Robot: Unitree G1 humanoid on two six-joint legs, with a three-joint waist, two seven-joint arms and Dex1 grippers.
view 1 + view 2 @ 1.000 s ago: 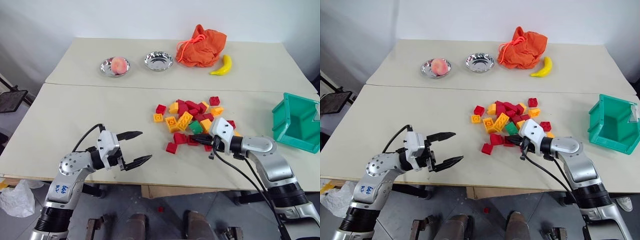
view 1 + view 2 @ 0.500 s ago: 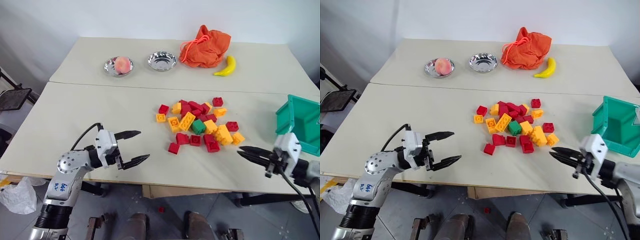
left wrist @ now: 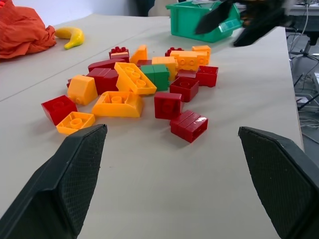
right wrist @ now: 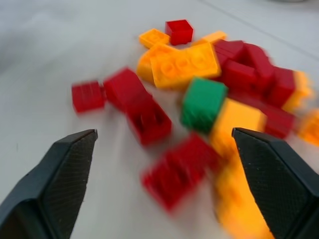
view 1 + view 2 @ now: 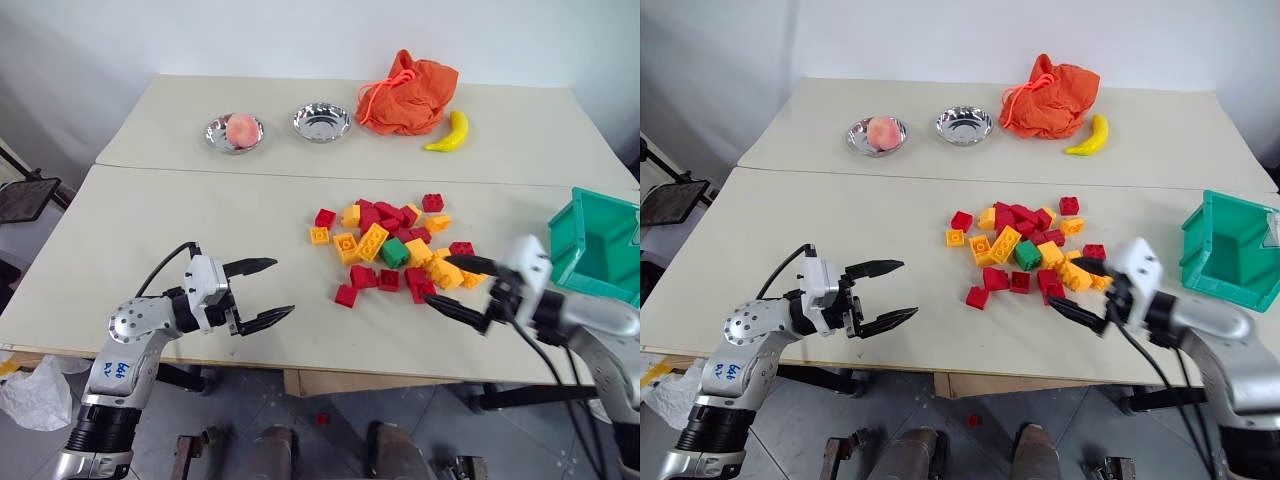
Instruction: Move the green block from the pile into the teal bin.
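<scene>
Counter [image 5: 180, 220] carried everything. Teal bin [image 5: 600, 245] sat at its right edge, w/ pile [image 5: 395, 250] mid-counter. Right gripper [image 5: 455, 285], jaws wide apart and empty, faced pile, prob. lining up a grab. Left gripper [image 5: 262, 292], jaws apart, idle well clear. Green block [image 5: 394, 252] lay amid pile, untouched.

The left gripper [image 5: 262, 293] was held low at the robot's left, its arm bent at the elbow, the wrist level and the two black fingers spread wide apart, pointed forward and toward the right. The right gripper [image 5: 456, 290] was held at the robot's right, tilted slightly downward and pointed toward the left, its fingers likewise parted wide, with nothing held between them.
</scene>
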